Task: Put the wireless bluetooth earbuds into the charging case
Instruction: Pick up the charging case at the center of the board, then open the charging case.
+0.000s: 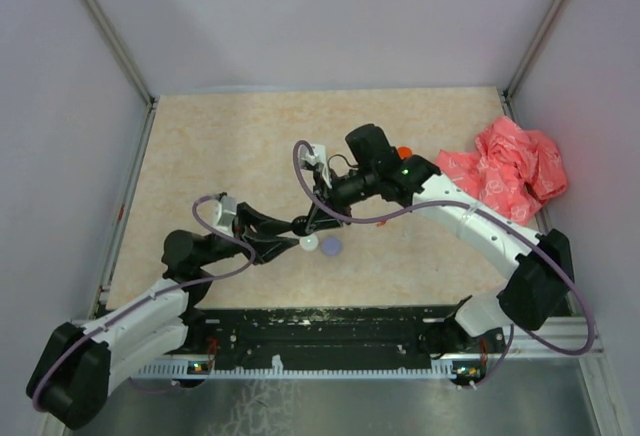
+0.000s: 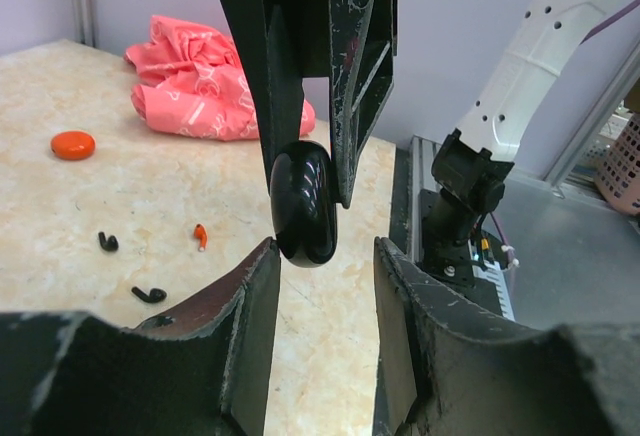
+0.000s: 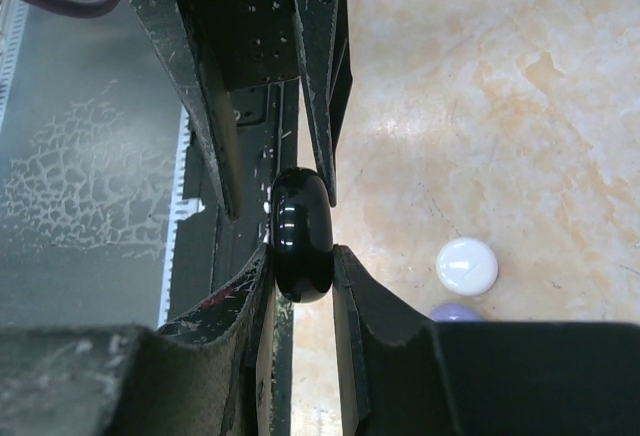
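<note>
- Black glossy round plastic charging case [image 3: 302,241]: held in the air over the middle of the beige marbled table [image 1: 220,146], where the two arms meet. Closed. Seen edge-on in both wrist views as a narrow rounded oval, with the long axis of that oval on the line from one gripper to the other, roughly left to right.
- Right gripper [image 3: 302,258]: clenched on the right end of the case, one finger flat against each broad face.
- Left gripper [image 2: 327,256]: spread, fingers astride the left end of the case, with a gap showing beside it; not gripping.
- Orange-red stemmed earbud [image 2: 201,237]: loose on the table, right of the held case and toward the far side. Long axis roughly left to right; too small to tell which end is the stem.
- Far black hooked earbud [image 2: 107,242]: loose, near the orange-red one on its far side. Curled; heading unclear.
- Near black hooked earbud [image 2: 150,295]: loose, closest of the three to the left gripper. Long axis roughly near to far.
- White glossy round disc [image 3: 467,265]: flat on the table, just near of the held case.
- Lilac round disc [image 3: 457,311]: flat, just beside the white one, on its right.
- Orange round disc [image 2: 72,144]: flat, farther off than the earbuds.
- Crumpled pink-red plastic bag [image 2: 205,81]: far right corner of the table.
</note>
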Tool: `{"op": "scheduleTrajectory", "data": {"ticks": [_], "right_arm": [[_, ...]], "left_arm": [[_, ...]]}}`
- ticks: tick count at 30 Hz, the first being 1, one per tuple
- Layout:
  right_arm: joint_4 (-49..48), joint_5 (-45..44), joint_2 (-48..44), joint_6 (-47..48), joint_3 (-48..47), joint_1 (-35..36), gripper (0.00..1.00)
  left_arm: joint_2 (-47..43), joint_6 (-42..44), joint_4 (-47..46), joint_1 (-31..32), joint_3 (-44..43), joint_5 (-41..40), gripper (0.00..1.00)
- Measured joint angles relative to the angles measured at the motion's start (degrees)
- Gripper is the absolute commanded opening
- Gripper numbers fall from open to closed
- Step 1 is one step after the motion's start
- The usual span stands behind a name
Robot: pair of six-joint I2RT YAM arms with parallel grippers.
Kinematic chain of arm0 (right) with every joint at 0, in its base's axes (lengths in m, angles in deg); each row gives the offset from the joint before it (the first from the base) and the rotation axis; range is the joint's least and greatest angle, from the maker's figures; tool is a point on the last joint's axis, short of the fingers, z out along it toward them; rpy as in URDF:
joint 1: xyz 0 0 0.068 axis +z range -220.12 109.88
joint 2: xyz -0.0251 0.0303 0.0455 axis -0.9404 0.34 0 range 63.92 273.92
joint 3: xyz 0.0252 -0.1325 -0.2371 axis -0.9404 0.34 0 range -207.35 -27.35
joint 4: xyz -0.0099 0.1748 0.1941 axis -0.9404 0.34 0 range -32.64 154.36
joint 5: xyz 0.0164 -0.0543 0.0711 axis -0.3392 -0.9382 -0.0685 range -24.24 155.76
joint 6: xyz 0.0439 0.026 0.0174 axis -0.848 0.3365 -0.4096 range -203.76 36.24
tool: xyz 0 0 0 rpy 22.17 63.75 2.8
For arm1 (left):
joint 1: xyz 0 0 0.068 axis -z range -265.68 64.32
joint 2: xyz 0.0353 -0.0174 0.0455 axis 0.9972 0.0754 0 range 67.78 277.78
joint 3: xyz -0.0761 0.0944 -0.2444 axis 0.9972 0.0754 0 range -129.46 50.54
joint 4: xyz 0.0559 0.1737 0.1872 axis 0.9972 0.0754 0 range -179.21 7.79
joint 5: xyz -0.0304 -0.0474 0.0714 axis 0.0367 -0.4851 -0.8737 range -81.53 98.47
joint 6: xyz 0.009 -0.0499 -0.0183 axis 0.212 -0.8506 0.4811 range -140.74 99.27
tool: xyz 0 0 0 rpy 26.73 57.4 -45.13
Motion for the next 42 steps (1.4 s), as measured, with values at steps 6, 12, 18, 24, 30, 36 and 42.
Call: {"op": "scheduleTrajectory", "data": {"ticks": [6, 12, 18, 24, 30, 36, 42], "right_arm": [[4.9, -1.7, 1.5, 2.4, -2.4, 0.7, 0.00], [7.8, -3.9, 2.7, 4.0, -4.2, 2.3, 0.00], [10.1, -5.6, 4.9, 5.0, -6.2, 3.8, 0.00], [11.0, -6.4, 5.5, 5.2, -6.4, 4.2, 0.00], [12.0, -7.5, 5.5, 5.6, -7.3, 4.2, 0.00], [12.5, -8.3, 5.5, 6.0, -7.5, 4.2, 0.00], [12.8, -8.5, 5.5, 6.6, -7.5, 4.2, 0.00]], "left_arm": [[1.3, 0.0, 0.9, -0.1, -0.7, 1.0, 0.48], [2.4, 0.0, 1.6, -0.1, -1.3, 1.8, 0.47], [3.9, 0.0, 1.8, -0.1, -2.4, 2.6, 0.43], [4.9, 0.1, 2.1, -0.1, -2.4, 3.5, 0.45], [5.0, 0.9, 2.4, -0.1, -2.4, 3.6, 0.45], [5.0, 1.9, 4.4, -0.1, -2.6, 3.5, 0.36], [5.0, 2.4, 5.7, -0.1, -2.8, 3.2, 0.12]]}}
